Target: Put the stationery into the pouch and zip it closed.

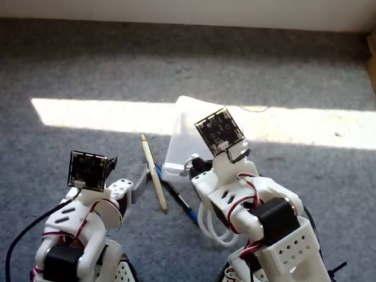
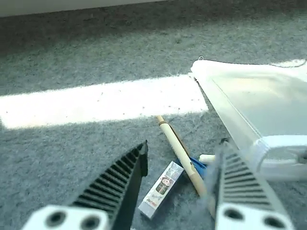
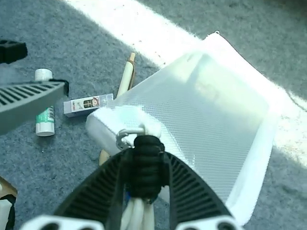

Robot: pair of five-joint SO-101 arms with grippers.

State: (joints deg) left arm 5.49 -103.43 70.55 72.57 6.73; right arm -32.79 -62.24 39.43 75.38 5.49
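Pouch [image 3: 211, 105]: right gripper [image 3: 145, 154] clamped on its pull cord [image 3: 146, 170]
Pen [image 2: 180, 143]: just ahead of left gripper [image 2: 183, 147], jaws wide apart, long axis running away from it
Closer arm: left, easy

A grey short-pile carpet [image 1: 88, 64] covered the floor, mostly in shade. A bright band of sunlight [image 1: 100, 113] crossed it from side to side. Along the far edge ran a pale off-white wall strip [image 1: 176, 10].

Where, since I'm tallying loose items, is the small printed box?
The small printed box lies beside the beige pen in the left wrist view; the right wrist view shows it between the glue stick and the pouch.
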